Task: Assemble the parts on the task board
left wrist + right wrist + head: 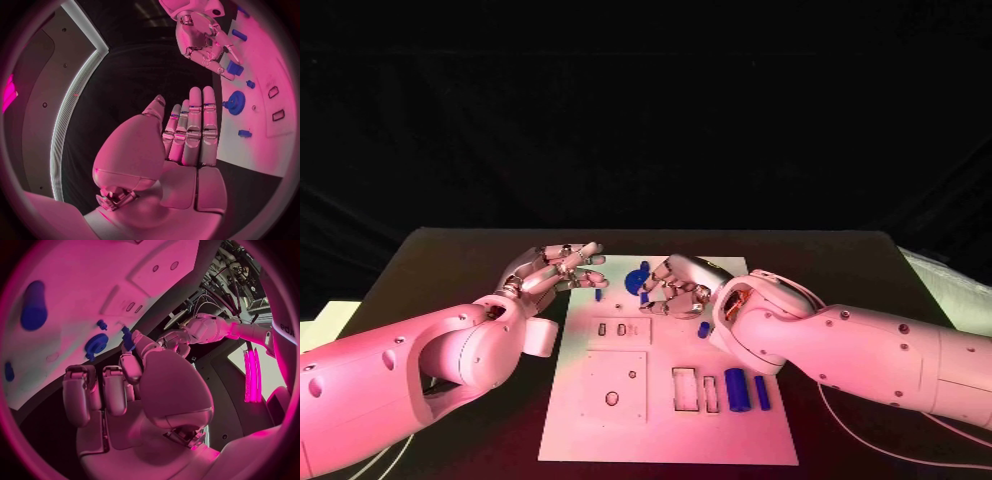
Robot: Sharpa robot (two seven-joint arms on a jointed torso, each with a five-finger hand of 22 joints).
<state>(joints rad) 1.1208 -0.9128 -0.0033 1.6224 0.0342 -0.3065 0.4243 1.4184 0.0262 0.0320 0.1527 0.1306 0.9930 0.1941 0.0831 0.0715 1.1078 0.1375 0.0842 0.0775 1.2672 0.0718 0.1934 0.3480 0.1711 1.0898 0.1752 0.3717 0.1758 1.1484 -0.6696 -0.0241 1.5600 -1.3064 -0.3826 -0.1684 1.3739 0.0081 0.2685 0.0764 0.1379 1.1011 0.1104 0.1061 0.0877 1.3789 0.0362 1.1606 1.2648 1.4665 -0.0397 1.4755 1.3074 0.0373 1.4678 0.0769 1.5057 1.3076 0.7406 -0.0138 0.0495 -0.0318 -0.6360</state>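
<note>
Head view: right hand (pixel 678 287) hovers over the far end of the task board (pixel 668 440), fingers curled; right wrist view suggests a small blue part (pixel 127 338) at its fingertips, though I cannot tell whether it is pinched. Blue gear (pixel 640 277) lies just beside it, toward the left hand (pixel 564 266), which is spread, empty, at the board's far-left edge. Right hand is nearer.

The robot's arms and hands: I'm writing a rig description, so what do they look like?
Both arms are smooth, rounded white shells with small round recesses. The left hand and the right hand are mostly pale with segmented fingers and small silver metal joints. Thin cables trail beneath both arms near the table.
</note>
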